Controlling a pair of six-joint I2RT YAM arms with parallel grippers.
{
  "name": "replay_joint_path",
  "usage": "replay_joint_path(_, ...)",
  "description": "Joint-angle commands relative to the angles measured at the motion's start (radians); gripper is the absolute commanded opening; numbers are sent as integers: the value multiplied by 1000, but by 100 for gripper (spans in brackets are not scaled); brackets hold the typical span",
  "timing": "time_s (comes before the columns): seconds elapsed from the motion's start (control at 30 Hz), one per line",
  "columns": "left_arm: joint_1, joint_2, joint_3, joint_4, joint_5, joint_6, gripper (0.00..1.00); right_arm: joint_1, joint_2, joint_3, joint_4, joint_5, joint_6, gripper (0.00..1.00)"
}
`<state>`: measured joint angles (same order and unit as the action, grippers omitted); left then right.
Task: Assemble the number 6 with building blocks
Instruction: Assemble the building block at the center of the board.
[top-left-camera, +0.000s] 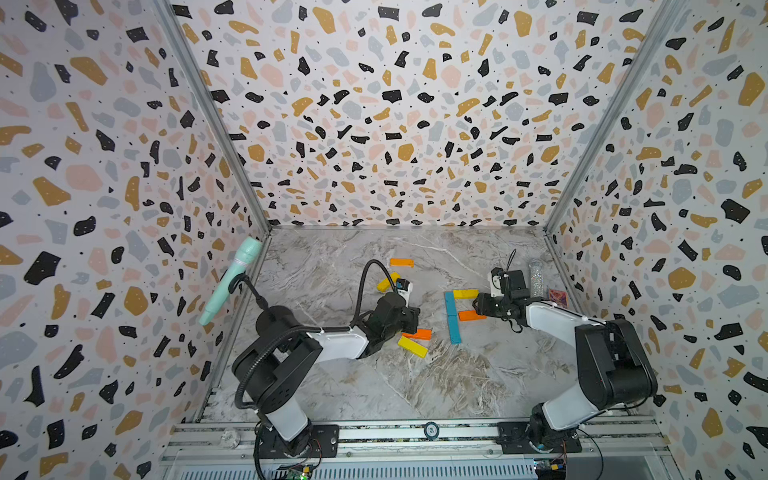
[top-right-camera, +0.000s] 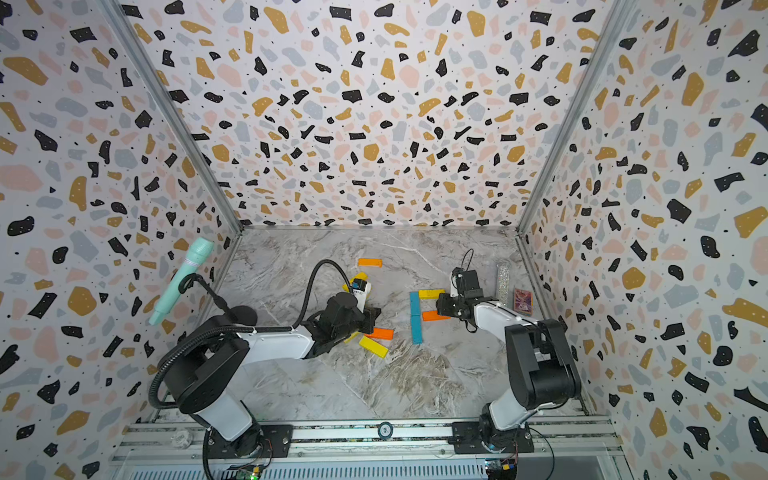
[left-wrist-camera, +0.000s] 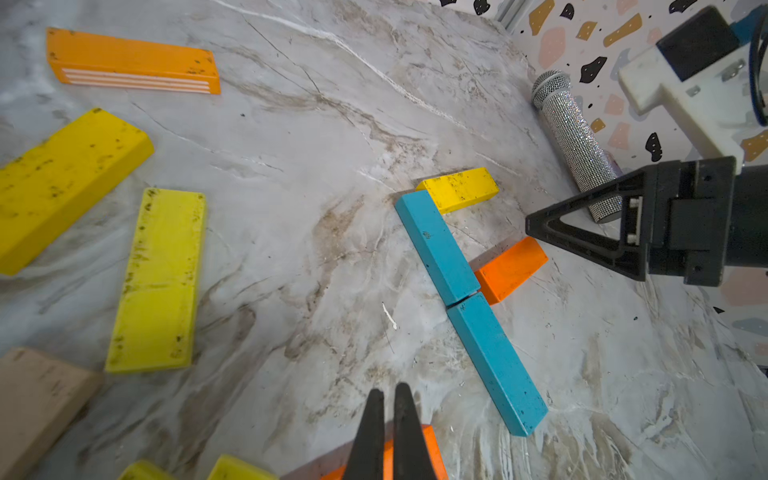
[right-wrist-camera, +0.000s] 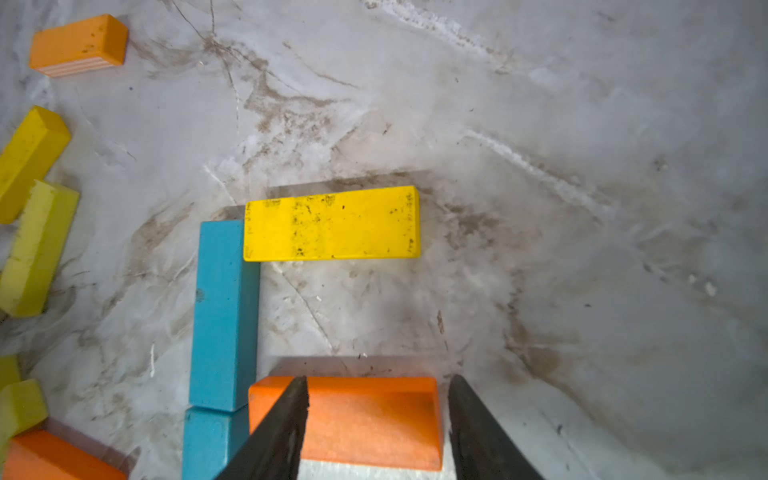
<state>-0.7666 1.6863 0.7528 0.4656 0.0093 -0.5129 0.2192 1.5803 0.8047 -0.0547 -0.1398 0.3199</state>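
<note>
Our right gripper (right-wrist-camera: 378, 377) hangs with jaws partly open over the orange block (right-wrist-camera: 357, 424) toward the right edge of the table (right-wrist-camera: 582, 249), so we should ease it square against the blue column (right-wrist-camera: 224, 311).

We count 3 orange blks (left-wrist-camera: 133, 62), 2 teal blks (left-wrist-camera: 436, 245), 1 beige blk (left-wrist-camera: 37, 399), min. 5 yel blks (left-wrist-camera: 160, 278); also 1 glitter mic (left-wrist-camera: 577, 145), 1 mint mic (top-left-camera: 230, 280), 1 red box (top-left-camera: 557, 297).

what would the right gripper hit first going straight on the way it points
Most likely the flat orange wooden block under it: the right gripper points down at it, jaws open, one tip over its top face. How far above is unclear.
</note>
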Motion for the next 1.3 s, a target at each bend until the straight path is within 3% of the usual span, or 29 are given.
replay_joint_path(0.0, -6, 42, 47, 29, -9, -10, 0, 29, 21, 41, -71, 91, -38, 56)
replay_joint_path(0.57, -47, 174, 160, -13, 36, 5, 0, 48, 61, 48, -39, 90, -7, 60)
replay_joint_path(0.9, -62, 205, 180, -40, 57, 8, 0, -53, -112, -55, 34, -89, 38, 64)
replay_joint_path(1.03, -72, 230, 204, -46, 71, 6, 0, -70, -123, -103, 74, -164, 50, 65)
replay_joint_path(1.27, -82, 270, 234, -50, 85, -12, 0, -92, -126, -163, 131, -194, 64, 66)
